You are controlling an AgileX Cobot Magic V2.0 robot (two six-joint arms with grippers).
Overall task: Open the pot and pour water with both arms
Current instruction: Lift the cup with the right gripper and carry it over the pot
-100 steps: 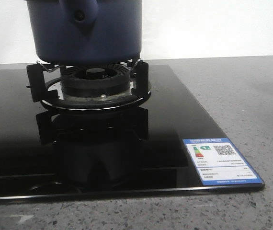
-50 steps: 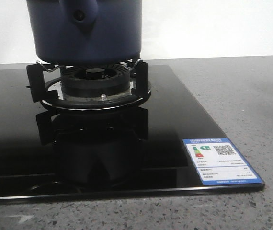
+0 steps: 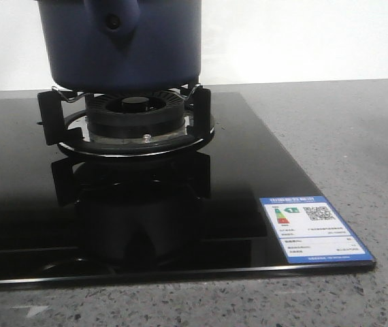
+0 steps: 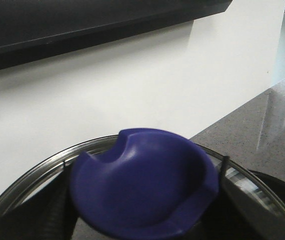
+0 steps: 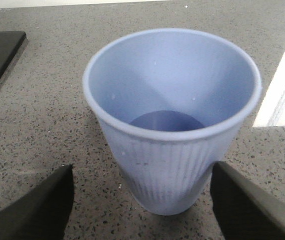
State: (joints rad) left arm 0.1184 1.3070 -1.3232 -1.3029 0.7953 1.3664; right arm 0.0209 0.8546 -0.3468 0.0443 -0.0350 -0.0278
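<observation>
The dark navy pot [image 3: 126,48] stands on the gas burner [image 3: 136,119] with its stubby pierced handle [image 3: 114,20] facing the front camera; its top is cut off there. In the left wrist view a blue lid knob [image 4: 142,185] sits on a glass lid with a steel rim [image 4: 27,175]. My left gripper [image 4: 142,210] is shut on that knob, a dark finger hard against each side. My right gripper [image 5: 142,172] is open around a pale blue ribbed cup [image 5: 172,100] that stands on the counter. Its right finger sits against the cup wall and the left one stands apart.
The burner's pan supports [image 3: 52,116] stand on a glossy black glass cooktop [image 3: 235,177] with an energy label [image 3: 313,228] at its front right corner. Speckled grey counter [image 3: 357,136] runs to the right. A white wall stands behind.
</observation>
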